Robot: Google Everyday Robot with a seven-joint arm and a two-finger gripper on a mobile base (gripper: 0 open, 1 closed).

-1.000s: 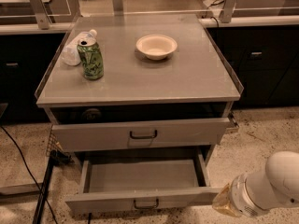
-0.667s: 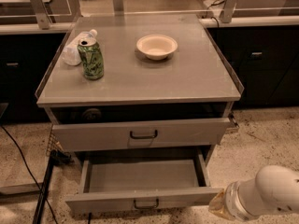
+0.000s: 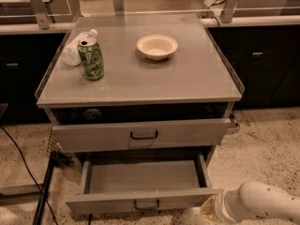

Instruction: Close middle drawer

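Note:
The middle drawer [image 3: 145, 177] is pulled far out of the grey cabinet, showing its plain grey tray. Its low front panel carries a small dark loop handle [image 3: 146, 204] at the centre. Above it, the drawer with the taller front panel [image 3: 187, 134] stands slightly out. My gripper [image 3: 209, 209] is at the end of the white arm [image 3: 262, 205] at the bottom right. It sits at the right end of the middle drawer's front panel, at or touching that corner. The lowest drawer is out of view.
On the cabinet top [image 3: 187, 78] stand a green can [image 3: 91, 59], a plastic bottle [image 3: 75, 48] lying on its side, and a cream bowl [image 3: 157, 46]. Black cables and a stand [image 3: 44, 191] are on the floor at left. Dark cabinets [image 3: 262, 64] line the back.
My arm has moved down and to the left, bringing the gripper closer to the right front corner of the middle drawer. The drawers have not moved.

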